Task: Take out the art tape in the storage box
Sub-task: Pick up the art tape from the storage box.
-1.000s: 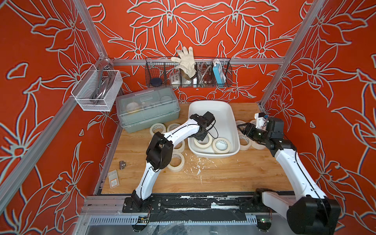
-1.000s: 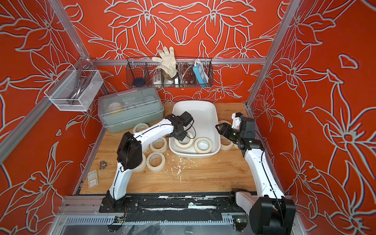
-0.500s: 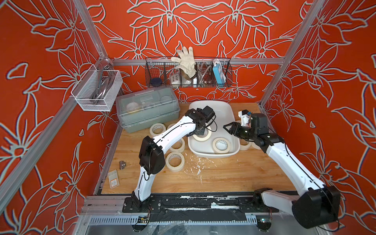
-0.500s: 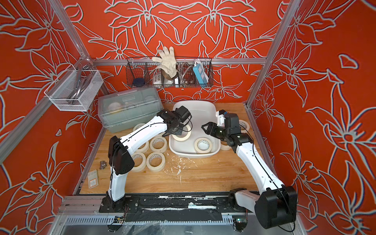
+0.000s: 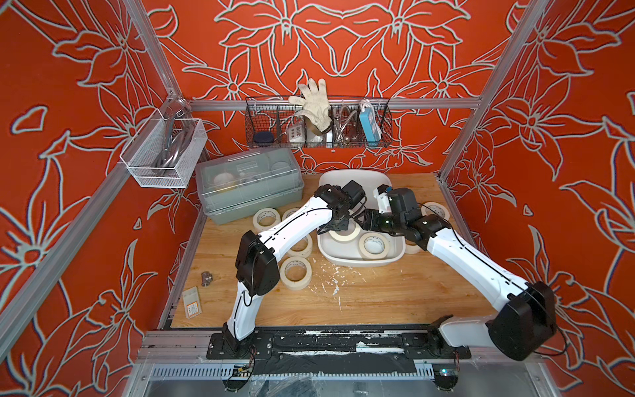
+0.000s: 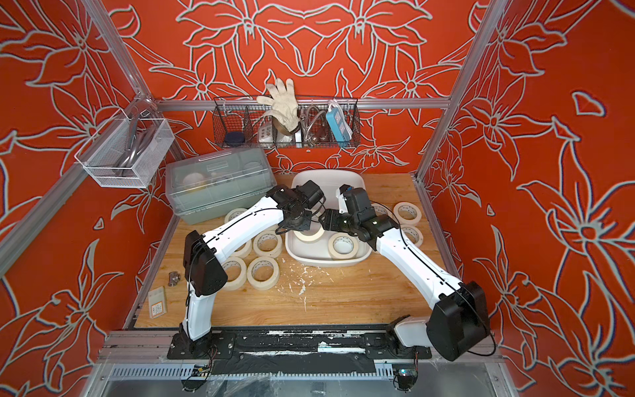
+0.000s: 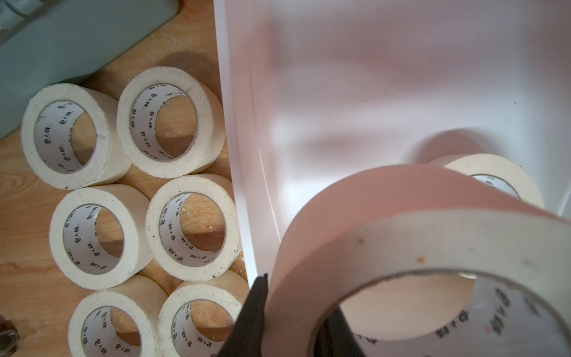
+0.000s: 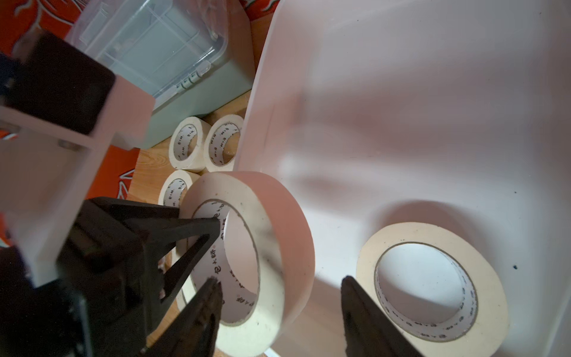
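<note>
My left gripper [image 7: 293, 309] pinches a tilted roll [image 8: 247, 197]; my right gripper [image 8: 279, 282], jaws spread, hangs nearest that same roll.

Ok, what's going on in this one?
The left hand is clamped on the wall of one tape roll, holding it tilted over the white tub. The right hand hangs open over the tub, near the held roll, with a second roll lying flat on the tub's floor. Other rolls sit on the wooden table beside the tub.
</note>
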